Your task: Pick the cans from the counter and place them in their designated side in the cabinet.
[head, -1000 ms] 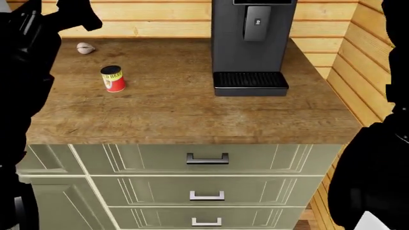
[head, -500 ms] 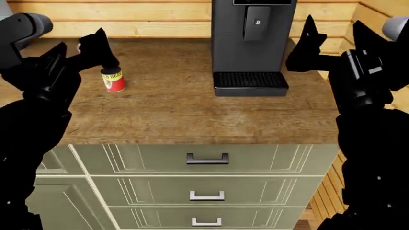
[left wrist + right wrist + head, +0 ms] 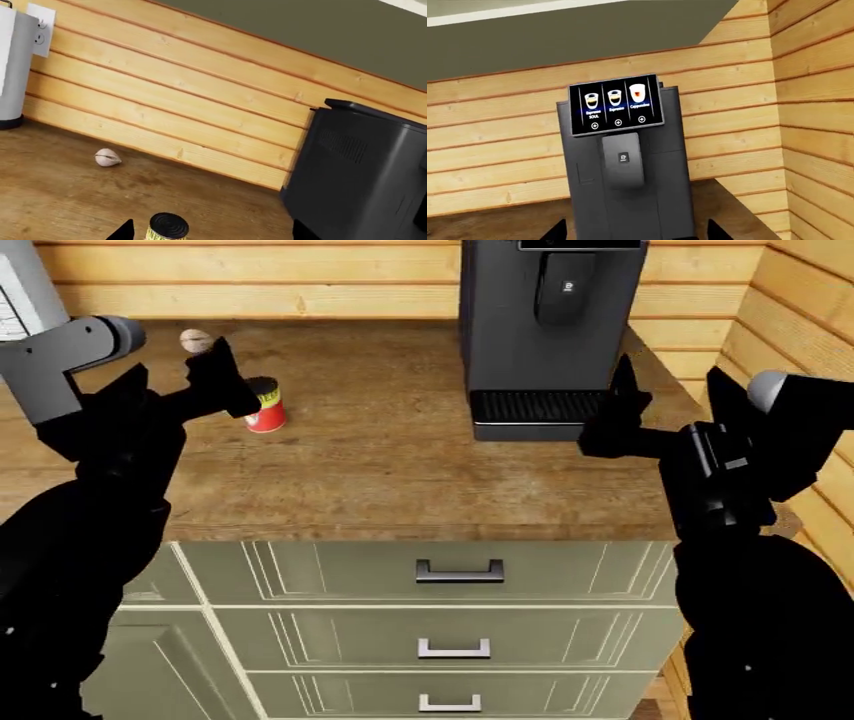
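A short red can [image 3: 268, 407] with a yellow band and dark top stands upright on the brown counter [image 3: 360, 480], at the back left. My left gripper [image 3: 227, 385] hovers just left of it, open. In the left wrist view the can [image 3: 167, 227] sits between the spread fingertips [image 3: 123, 232], close to one of them and touching neither. My right gripper [image 3: 614, 410] is open in the air in front of the coffee machine, holding nothing. The green underside of the cabinet [image 3: 560, 40] shows overhead; its inside is out of view.
A black coffee machine [image 3: 554, 330] stands at the back right of the counter. A pale garlic bulb [image 3: 196, 339] lies behind the can by the plank wall. A paper towel roll [image 3: 13, 70] stands at the far left. Sage-green drawers [image 3: 454, 580] sit below the counter edge.
Both arms have swung in over the counter. The left gripper has come down beside the can; the right has dropped in front of the coffee machine. The head view has shifted slightly.
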### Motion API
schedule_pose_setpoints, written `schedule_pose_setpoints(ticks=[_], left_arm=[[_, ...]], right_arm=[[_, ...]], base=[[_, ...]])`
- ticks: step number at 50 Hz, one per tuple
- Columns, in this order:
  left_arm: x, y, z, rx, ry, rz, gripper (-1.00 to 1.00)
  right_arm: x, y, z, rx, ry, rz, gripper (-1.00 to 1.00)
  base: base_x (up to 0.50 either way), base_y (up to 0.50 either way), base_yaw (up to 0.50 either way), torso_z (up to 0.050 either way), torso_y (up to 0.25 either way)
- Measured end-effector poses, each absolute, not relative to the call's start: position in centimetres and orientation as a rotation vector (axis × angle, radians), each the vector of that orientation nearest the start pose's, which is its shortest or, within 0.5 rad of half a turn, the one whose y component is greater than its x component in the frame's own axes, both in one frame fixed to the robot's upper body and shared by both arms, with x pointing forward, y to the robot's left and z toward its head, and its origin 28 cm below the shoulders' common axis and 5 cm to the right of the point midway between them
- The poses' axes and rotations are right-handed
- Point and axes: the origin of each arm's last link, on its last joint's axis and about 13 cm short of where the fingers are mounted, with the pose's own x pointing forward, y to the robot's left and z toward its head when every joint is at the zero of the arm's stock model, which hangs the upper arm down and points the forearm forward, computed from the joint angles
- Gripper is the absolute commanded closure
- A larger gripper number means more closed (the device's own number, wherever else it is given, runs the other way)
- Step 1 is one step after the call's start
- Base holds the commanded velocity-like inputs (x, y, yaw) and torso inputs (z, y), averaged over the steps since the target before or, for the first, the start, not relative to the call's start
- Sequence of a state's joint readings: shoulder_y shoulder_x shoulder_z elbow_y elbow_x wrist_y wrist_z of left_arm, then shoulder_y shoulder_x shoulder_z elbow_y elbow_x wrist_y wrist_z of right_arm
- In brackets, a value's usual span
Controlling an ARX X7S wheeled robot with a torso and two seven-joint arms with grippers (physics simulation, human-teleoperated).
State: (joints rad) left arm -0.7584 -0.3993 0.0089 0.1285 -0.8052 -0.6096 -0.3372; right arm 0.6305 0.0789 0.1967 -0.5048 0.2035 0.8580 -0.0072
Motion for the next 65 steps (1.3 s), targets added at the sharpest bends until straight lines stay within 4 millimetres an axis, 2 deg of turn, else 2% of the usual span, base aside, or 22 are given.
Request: schedule_pose_setpoints(ticks=[31,52,65], left_arm=[[31.4,27.2,22.1,-0.295,-0.198,0.043,-1.0],[31.3,27.3,22.0,-0.28,-0.206,0.05,-1.0],[31.1,27.3,21.9,-0.276,-0.207,0.049,-1.0]], right_arm=[[27.8,-13.2,21.2,0.14,-0.271,-0.017,-1.0],[28.0,-13.0,21.1,0.155,-0.265,-0.009,-1.0],[28.1,-12.7,21.4,0.146,-0.193,0.059,-1.0]], base=[[0.04,0.5,0.0,0.0,0.0],[0.29,0.49,0.0,0.0,0.0],[0.0,0.0,0.0,0.0,0.0]])
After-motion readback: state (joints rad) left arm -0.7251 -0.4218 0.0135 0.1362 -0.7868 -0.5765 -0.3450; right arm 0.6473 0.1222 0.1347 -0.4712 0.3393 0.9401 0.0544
